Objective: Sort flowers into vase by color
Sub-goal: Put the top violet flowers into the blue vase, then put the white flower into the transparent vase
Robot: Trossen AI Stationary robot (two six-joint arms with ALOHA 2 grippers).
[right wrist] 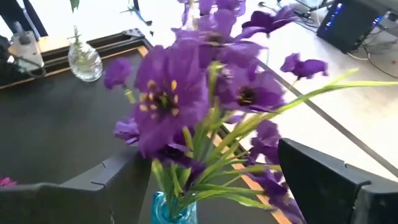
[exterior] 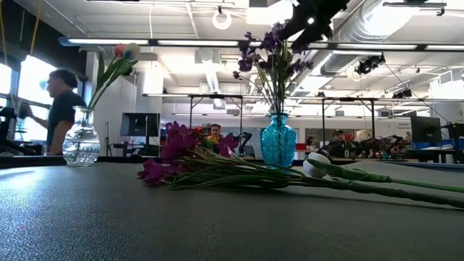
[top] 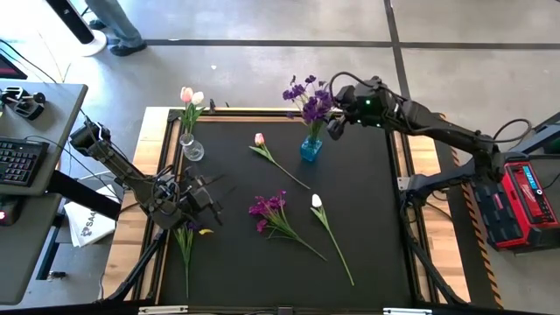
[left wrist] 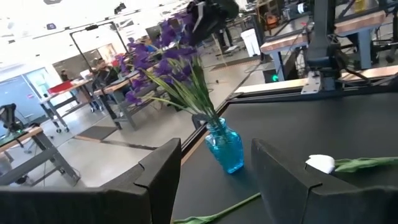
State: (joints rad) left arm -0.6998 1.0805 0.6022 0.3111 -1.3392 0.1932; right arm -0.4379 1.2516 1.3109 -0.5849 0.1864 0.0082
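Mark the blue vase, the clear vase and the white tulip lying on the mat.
blue vase (top: 311,149), high view, its body.
clear vase (top: 192,150), high view, its glass belly.
white tulip (top: 317,201), high view, its bud.

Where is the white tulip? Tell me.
In the high view, the white tulip lies loose on the mat, right of the magenta bunch, nearer than the blue vase.

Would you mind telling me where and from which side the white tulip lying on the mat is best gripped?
Probably at mid-stem, coming straight down from above. The white tulip lies flat on the black mat, its thin stem running away from the bud with bare mat on both sides. Fingers set across the stem would close on it without crushing the bud or brushing the magenta bunch nearby.
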